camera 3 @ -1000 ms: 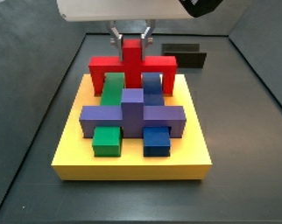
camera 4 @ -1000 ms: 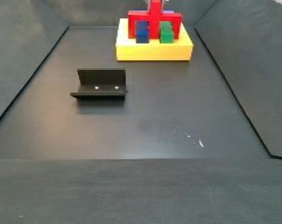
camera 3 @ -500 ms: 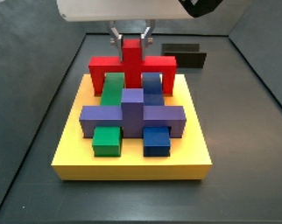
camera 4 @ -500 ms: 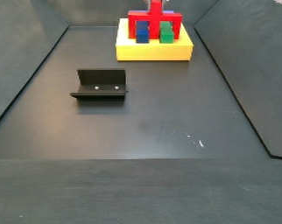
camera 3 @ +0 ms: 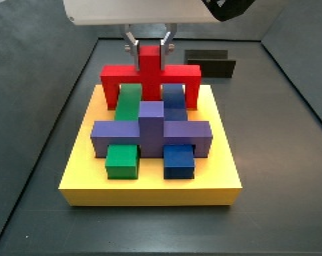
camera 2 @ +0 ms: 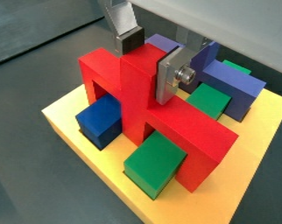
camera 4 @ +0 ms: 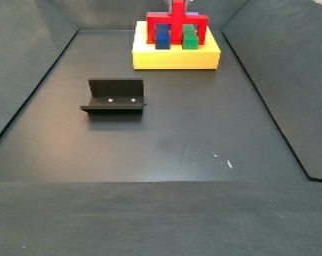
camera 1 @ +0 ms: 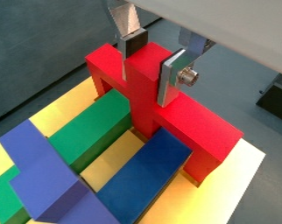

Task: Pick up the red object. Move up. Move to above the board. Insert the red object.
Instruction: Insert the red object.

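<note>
I read this as the insert step: the gripper pinches the central post of the red object, which stands at the far edge of the board — legs straddling the green and blue blocks. Next, I judge, seat it fully — then release.

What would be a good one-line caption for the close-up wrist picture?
The gripper clamps the red object by its post, legs on the board.
</note>
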